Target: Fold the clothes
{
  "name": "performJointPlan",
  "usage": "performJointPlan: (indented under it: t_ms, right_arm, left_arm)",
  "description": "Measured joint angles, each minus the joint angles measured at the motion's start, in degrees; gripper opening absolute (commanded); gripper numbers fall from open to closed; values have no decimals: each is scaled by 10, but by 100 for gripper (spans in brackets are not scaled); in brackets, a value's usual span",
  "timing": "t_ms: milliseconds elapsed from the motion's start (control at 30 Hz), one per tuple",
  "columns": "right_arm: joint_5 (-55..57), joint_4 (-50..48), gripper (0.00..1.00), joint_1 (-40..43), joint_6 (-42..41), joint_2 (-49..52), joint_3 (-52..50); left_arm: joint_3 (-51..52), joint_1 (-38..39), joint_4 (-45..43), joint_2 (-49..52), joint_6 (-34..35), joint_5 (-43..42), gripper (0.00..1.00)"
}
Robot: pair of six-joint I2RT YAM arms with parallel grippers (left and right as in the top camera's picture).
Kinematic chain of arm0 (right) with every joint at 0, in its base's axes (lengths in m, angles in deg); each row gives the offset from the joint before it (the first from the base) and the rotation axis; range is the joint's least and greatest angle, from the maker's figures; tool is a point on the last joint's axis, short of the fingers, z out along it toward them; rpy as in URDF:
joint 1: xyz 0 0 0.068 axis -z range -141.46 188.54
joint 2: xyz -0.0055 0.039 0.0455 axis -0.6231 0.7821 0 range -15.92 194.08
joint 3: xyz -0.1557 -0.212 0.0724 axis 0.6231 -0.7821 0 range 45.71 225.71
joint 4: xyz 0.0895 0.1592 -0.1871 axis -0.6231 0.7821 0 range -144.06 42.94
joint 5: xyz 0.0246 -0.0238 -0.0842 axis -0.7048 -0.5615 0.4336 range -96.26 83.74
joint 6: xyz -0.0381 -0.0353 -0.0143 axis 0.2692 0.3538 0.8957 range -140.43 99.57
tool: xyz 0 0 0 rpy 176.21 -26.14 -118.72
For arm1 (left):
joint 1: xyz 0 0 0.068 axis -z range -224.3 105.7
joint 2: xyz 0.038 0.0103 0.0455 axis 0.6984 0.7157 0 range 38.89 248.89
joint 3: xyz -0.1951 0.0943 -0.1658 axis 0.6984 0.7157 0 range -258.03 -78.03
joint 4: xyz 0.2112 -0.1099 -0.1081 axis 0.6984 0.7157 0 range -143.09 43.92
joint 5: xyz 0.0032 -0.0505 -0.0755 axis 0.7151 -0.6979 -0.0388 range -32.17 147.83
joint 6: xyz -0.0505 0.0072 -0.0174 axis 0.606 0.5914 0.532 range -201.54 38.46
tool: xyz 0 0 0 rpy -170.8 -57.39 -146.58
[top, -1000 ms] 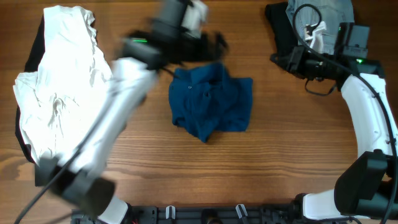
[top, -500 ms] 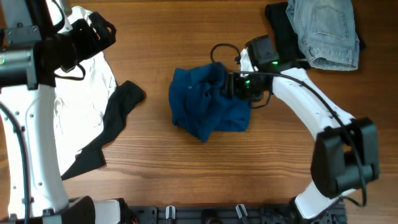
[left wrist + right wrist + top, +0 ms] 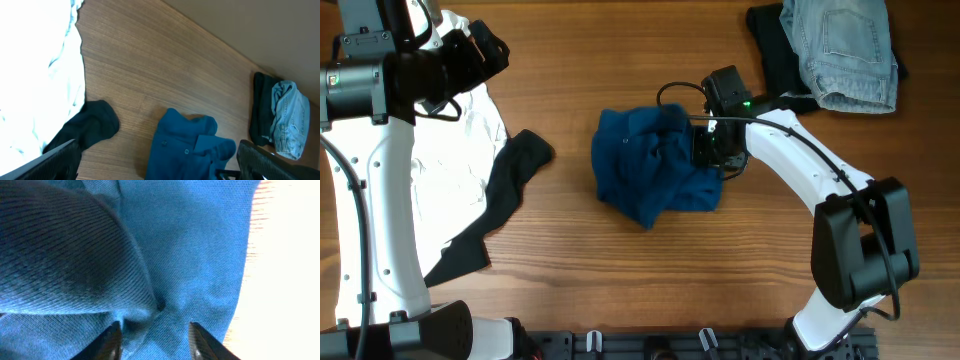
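The deep-blue knit shirt lies crumpled at the middle of the table. My right gripper is pressed down on its right edge. In the right wrist view its fingers stand apart with blue fabric between and under them, not pinched. My left gripper hovers wide open at the far left over the white garment, holding nothing. In the left wrist view the gripper looks across the table at the blue shirt.
A black garment trails out from the white one towards the shirt. Light-blue denim lies on another black garment at the back right corner. The table's front edge carries a black rail.
The left arm swung from the table's middle to the far left. The right arm came from the denim pile down onto the blue shirt. The black garment now lies exposed beside the white one.
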Motion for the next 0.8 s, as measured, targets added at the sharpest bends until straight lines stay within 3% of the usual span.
performJointPlan:
  t_ms: [100, 167, 300, 400, 533, 667, 800]
  right_arm:
    - [-2, -21, 45, -1, 0, 1, 0]
    - [-8, -37, 26, -1, -2, 11, 0]
    - [-26, -48, 4, -1, -5, 24, 0]
    - [-34, -38, 4, 0, -5, 24, 0]
    - [-55, 49, 4, 19, 17, 8, 28]
    - [-77, 130, 4, 82, 66, -26, 108]
    - [-79, 142, 4, 134, 95, -25, 101]
  left_arm:
    - [0, 0, 0, 0, 0, 0, 100]
    - [0, 0, 1, 0, 0, 0, 100]
    - [0, 0, 6, 0, 0, 0, 100]
    - [0, 0, 7, 0, 0, 0, 100]
    - [0, 0, 8, 0, 0, 0, 100]
    - [0, 0, 9, 0, 0, 0, 100]
    - [0, 0, 9, 0, 0, 0, 100]
